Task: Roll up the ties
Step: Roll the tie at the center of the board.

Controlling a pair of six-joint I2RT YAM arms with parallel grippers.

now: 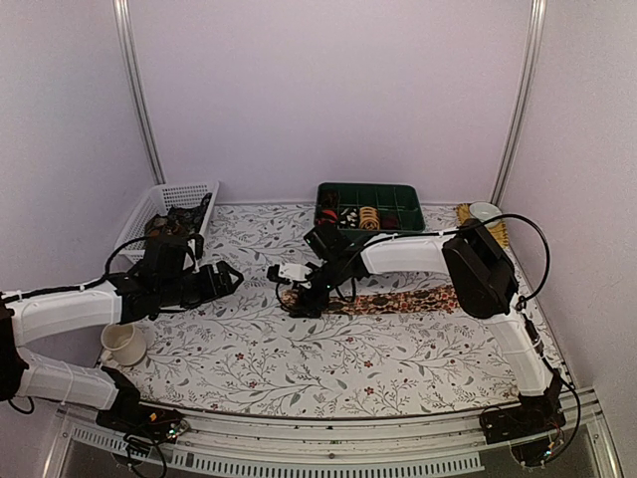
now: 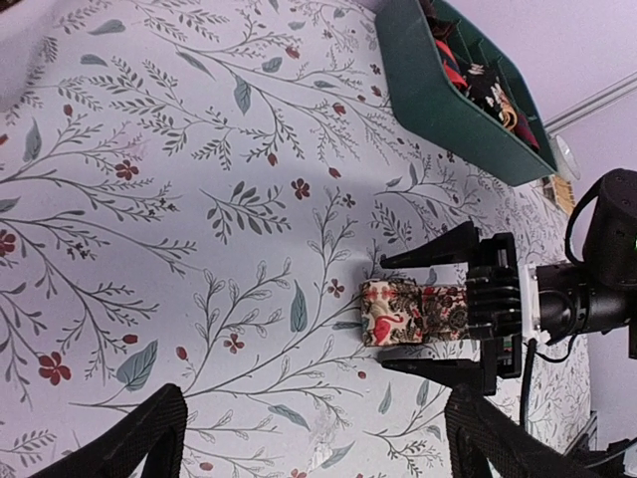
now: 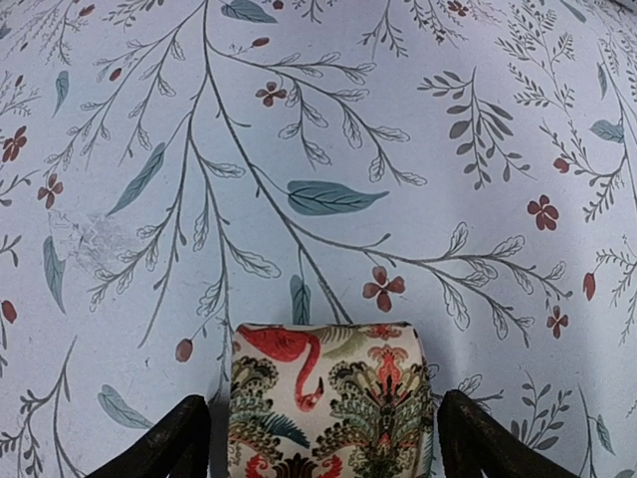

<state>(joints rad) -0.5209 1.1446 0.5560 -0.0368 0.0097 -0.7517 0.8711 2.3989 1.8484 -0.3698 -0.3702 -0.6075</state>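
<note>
Well left of the green tray, along the same back edge of the table, stands the white mesh basket with dark fabric in it. A mug sits further left of the tray and much nearer the arm bases. The left gripper hovers left of and nearer than the tray, its jaws spread wide and holding nothing. The right gripper is down at the table just in front of the tray's left end. Its fingers stand wide on either side of the folded end of the flamingo-print tie, with a thin gap on each side. The rest of that tie lies flat, running rightward in front of the tray. A tan roll sits in one of the tray's compartments.
</note>
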